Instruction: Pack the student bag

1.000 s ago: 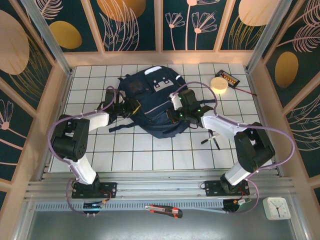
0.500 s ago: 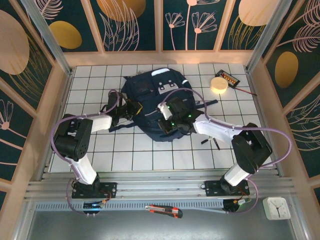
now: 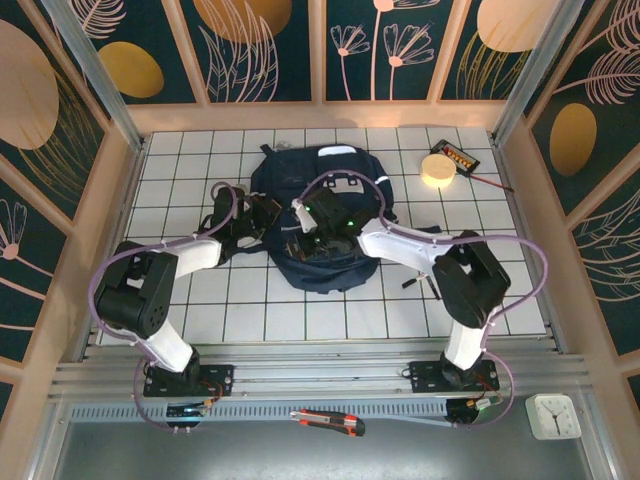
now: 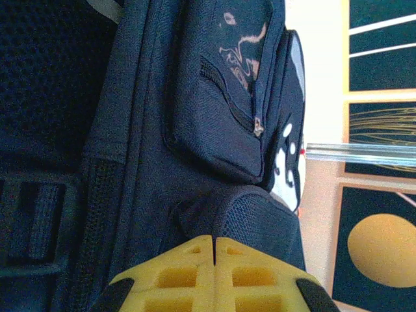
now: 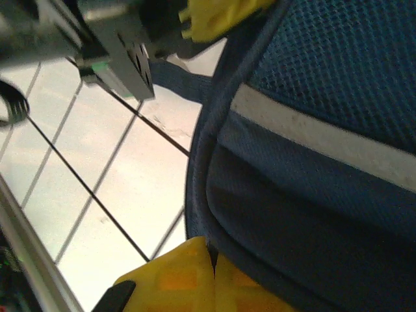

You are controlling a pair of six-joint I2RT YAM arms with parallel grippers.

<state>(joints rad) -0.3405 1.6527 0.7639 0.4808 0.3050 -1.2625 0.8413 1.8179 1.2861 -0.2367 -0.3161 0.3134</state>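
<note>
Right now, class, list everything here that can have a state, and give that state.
student bag: slumped on the table, held.
side pocket: zipped shut.
left gripper: shut, against the bag's side.
right gripper: shut on the student bag's edge.
cream disc: lying flat.

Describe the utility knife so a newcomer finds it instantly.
Start at the tiled table, then drop to the grey ledge in front of the arm bases. The utility knife lies there mid-ledge, slim and red-and-black, unlike the square white clock at the right end.
</note>
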